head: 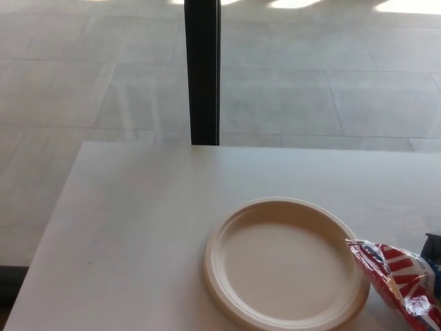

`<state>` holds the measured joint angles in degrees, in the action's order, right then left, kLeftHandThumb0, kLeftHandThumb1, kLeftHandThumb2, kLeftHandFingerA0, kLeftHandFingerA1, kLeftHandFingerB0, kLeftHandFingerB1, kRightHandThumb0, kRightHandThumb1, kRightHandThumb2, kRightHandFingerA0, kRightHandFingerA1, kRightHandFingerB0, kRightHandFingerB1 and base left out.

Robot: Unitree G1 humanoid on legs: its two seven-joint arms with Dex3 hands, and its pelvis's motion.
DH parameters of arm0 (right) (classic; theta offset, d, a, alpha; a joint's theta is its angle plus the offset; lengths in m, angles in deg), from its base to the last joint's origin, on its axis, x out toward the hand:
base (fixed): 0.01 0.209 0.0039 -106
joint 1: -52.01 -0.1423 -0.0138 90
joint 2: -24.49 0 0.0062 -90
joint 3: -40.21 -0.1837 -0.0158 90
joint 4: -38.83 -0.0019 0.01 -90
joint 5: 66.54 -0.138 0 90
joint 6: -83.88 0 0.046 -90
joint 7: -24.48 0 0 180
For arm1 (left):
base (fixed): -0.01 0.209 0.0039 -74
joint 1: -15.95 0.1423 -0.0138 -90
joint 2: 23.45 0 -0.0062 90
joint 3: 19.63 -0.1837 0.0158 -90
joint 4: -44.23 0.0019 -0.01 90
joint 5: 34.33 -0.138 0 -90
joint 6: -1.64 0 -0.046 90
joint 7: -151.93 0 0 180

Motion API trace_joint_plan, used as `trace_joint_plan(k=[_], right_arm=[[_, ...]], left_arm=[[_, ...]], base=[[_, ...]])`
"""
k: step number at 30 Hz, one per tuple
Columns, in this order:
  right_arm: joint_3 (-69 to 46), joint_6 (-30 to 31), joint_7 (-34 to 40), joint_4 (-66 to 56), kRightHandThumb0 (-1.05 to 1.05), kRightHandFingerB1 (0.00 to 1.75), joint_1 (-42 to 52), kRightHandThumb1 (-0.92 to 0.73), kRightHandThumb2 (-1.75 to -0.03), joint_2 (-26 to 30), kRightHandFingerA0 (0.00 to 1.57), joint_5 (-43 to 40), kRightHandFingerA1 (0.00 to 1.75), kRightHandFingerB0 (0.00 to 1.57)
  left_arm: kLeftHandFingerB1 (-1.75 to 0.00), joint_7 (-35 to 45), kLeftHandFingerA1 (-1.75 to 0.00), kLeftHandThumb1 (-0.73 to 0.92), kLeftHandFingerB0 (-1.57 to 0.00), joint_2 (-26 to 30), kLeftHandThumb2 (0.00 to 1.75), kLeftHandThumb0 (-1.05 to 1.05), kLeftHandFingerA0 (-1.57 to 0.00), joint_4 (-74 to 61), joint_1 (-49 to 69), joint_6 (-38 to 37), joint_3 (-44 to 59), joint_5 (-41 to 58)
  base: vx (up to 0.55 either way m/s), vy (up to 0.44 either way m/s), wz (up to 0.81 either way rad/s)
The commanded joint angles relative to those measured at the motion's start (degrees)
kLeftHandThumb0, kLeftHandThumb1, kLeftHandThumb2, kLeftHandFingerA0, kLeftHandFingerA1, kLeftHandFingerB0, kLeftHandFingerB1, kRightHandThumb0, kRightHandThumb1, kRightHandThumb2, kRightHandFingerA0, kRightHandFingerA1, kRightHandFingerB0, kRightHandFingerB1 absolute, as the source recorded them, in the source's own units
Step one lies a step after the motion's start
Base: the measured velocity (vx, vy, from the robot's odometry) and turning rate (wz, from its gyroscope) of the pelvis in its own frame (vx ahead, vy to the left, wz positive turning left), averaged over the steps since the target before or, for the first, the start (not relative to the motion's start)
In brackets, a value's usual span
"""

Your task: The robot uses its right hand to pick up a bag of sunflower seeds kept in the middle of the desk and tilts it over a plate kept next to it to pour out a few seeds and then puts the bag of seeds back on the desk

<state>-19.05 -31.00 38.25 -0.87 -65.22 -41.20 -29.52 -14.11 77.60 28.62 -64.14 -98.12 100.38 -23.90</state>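
Head view: a white desk [138,234] fills the lower part of the picture, with a pale tiled floor [310,83] beyond it and a black upright post [202,69] standing at twelve o'clock behind the far edge. A cream plate [227,227] lies flat on the desk, toward five o'clock from the picture's centre, its well bare. The bag of sunflower seeds [400,279], red and white with a glossy crinkled skin, sits at about four o'clock from the plate, its near corner at or just over the plate's right rim; whether it touches the rim cannot be told. A dark sliver of the right hand [433,245] shows at the picture's right edge, just above the bag; too little shows to tell how its fingers stand or whether they grip the bag. The left hand does not show.
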Motion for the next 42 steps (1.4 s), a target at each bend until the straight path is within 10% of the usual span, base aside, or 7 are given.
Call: trace_joint_plan(k=[1,23,27,32,36,40,42], right_arm=[[2.2,-2.7,9.3,5.2,-0.85,1.69,4.4,-0.51,-1.66,-2.7,1.57,4.6,1.68,1.44],[-4.9,-8.2,13.2,9.9,-0.82,1.75,-0.6,-0.52,-1.75,-2.2,1.57,0.5,1.75,1.54],[-6.1,-8.9,12.1,7.9,-0.83,1.75,-2.6,-0.51,-1.71,-0.9,1.57,0.5,1.75,1.38],[-8.3,-7.5,8.1,0.8,-0.37,1.63,-2.0,-0.74,-1.52,0.8,1.57,-0.2,1.63,1.57],[-10.9,-3.6,1.3,-10.7,-0.34,1.75,0.5,-0.31,-1.38,3.0,1.21,-1.0,1.75,0.92],[-13.0,-0.7,-1.8,-18.5,-0.22,1.72,2.5,-0.36,-1.23,3.1,1.02,-1.4,1.75,0.78],[-13.9,0.9,-3.8,-22.0,-0.20,1.68,2.7,-0.40,-1.18,2.9,0.96,-0.9,1.75,0.75]], left_arm=[[-0.40,0.8,-0.60,0.58,-0.57,0.2,0.58,-0.60,-0.57,0.1,0.2,-0.5,0.8,1.7],[-0.54,-0.6,-0.65,0.46,-0.48,0.7,0.87,-0.66,-0.52,0.3,-0.7,0.2,-0.3,1.5],[-0.41,-0.9,-0.60,0.60,-0.54,1.1,0.58,-0.62,-0.56,0.5,-0.7,0.2,-1.2,1.0],[-0.54,-0.6,-0.64,0.47,-0.46,1.5,0.87,-0.64,-0.52,0.3,0.0,-0.3,-1.7,1.1],[-0.40,-0.8,-0.57,0.61,-0.51,1.6,0.58,-0.64,-0.56,0.4,-0.1,0.1,-1.7,1.2],[-0.54,-0.5,-0.63,0.48,-0.45,1.7,0.88,-0.65,-0.50,0.3,0.2,-0.3,-2.0,0.9],[-0.40,-0.9,-0.56,0.62,-0.51,1.8,0.59,-0.63,-0.57,0.3,0.2,-0.2,-2.2,0.8]], base=[[0.00,0.000,0.00],[0.00,0.000,0.00],[0.00,0.000,0.00],[0.00,0.000,0.00],[0.00,0.000,0.00],[0.00,0.000,0.00],[0.00,0.000,0.00]])
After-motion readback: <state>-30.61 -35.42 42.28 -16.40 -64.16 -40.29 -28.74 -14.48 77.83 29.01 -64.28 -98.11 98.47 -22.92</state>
